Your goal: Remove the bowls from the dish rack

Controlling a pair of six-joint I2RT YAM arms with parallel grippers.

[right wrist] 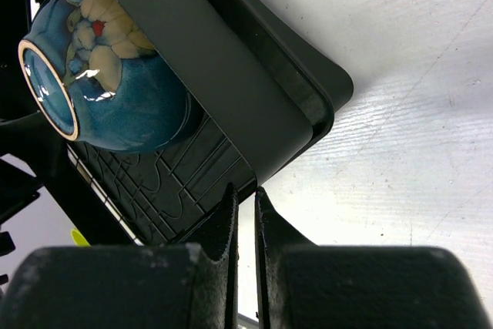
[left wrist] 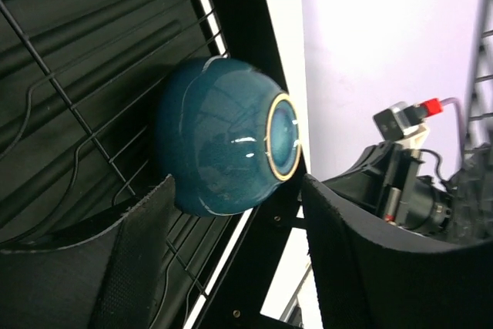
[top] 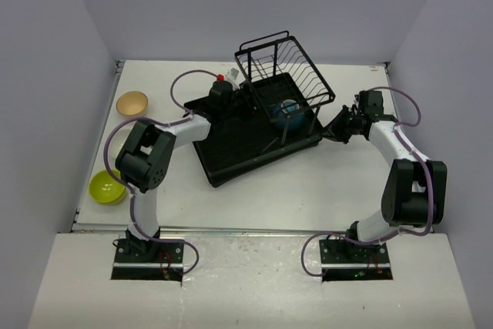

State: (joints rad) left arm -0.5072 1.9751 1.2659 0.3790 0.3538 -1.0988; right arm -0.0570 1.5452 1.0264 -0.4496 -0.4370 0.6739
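Note:
A dark blue bowl lies on its side in the black dish rack, under the wire basket frame. In the left wrist view the blue bowl shows its gold-ringed foot, and its lower part dips between the tips of my open left gripper. The left finger is close to the bowl; the right finger stands apart from it. My right gripper is shut, its tips at the rack's rim, beside the blue bowl. A cream bowl and a lime bowl sit on the table at the left.
The white table is walled on three sides. The rack sits askew at the middle, with the left arm reaching over its left edge and the right arm along its right side.

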